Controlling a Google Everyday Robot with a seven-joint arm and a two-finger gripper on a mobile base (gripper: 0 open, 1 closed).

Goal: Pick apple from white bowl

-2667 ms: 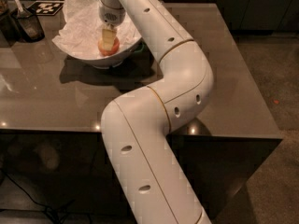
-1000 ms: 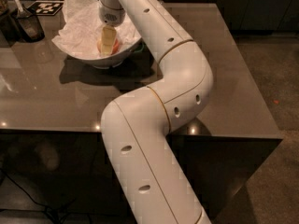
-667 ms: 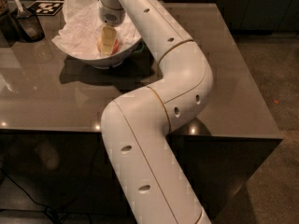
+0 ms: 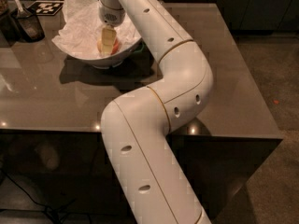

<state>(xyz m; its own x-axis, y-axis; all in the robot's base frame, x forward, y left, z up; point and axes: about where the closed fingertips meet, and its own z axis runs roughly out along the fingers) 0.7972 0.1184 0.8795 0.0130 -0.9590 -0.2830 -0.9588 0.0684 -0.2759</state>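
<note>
Dark glossy desk (image 4: 56, 92) carries a dark container (image 4: 29, 26) at ten o'clock and, right of it, the paper-lined white bowl (image 4: 110, 59). Inside lies the apple (image 4: 116, 45), with the end effector (image 4: 107, 41) lowered onto it from twelve o'clock; I cannot tell whether it grips.

Our arm (image 4: 182, 78) bends across the surface (image 4: 51, 101) from its near edge, and our gripper (image 4: 108, 41) points down near the far left corner.

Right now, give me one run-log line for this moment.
stage: pick | gripper: down inside bowl, at the apple | apple: in bowl, not lifted | bowl: paper-lined, on table
</note>
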